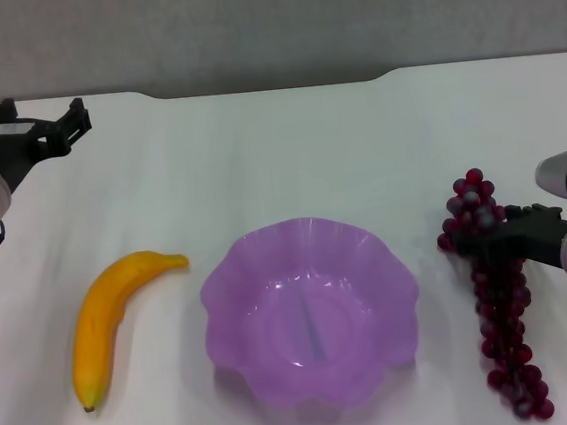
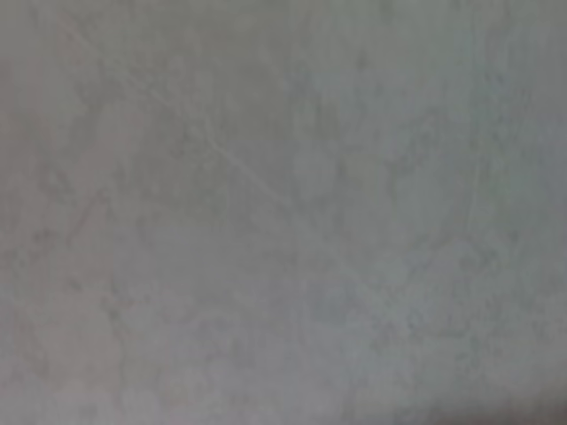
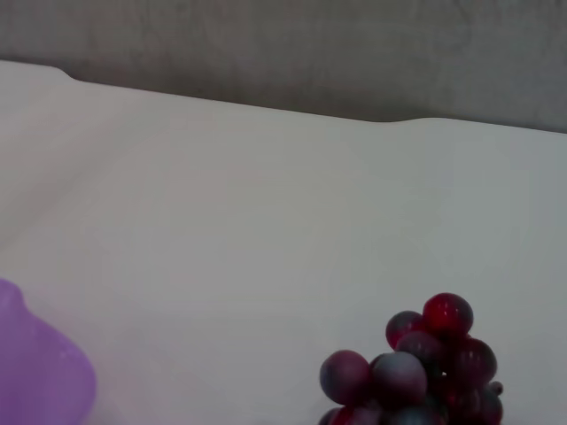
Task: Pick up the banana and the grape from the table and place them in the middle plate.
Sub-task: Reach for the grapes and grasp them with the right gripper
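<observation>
The banana [image 1: 110, 322] lies on the table [image 1: 288, 152] to the left of the purple scalloped middle plate [image 1: 228, 278], which holds nothing. The grape bunch [image 1: 507, 347] lies to the right of the plate. My right gripper [image 1: 479, 241] reaches in from the right and sits over the upper part of the bunch. The right wrist view shows the top of the grape bunch [image 3: 416, 372] close up and an edge of the plate [image 3: 40, 376]. My left gripper [image 1: 72, 124] is open and empty, raised at the far left back, well away from the banana.
The table's rounded back edge [image 1: 271, 85] meets a grey wall. The left wrist view shows only a blurred grey surface.
</observation>
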### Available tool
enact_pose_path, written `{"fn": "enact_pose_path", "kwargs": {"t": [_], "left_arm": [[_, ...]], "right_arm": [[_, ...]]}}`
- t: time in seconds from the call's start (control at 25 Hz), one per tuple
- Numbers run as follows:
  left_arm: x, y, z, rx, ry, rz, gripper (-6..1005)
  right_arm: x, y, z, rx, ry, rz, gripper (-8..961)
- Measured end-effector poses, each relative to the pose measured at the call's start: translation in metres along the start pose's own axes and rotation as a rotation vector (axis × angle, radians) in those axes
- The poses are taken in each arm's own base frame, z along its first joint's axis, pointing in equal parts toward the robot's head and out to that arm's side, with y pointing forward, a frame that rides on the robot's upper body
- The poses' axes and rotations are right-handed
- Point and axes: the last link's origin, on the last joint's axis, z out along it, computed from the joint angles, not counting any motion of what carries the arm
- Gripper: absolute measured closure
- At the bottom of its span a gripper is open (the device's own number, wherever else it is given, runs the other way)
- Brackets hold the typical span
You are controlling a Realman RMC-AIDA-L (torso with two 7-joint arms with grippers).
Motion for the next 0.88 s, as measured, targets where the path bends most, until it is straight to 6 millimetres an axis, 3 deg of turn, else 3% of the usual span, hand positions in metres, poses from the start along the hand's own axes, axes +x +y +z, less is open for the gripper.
{"fn": "enact_pose_path", "kwargs": {"t": [0.68, 0.88], "left_arm": [[0.001, 0.004, 0.001, -0.009, -0.002, -0.004, 119], [-0.003, 0.002, 0.0, 0.001, -0.017, -0.003, 119]], "right_arm": [[0.003, 0.027, 0.012, -0.023, -0.01, -0.072, 123], [0.012, 0.032, 0.011, -0.038, 0.008, -0.05, 141]]}}
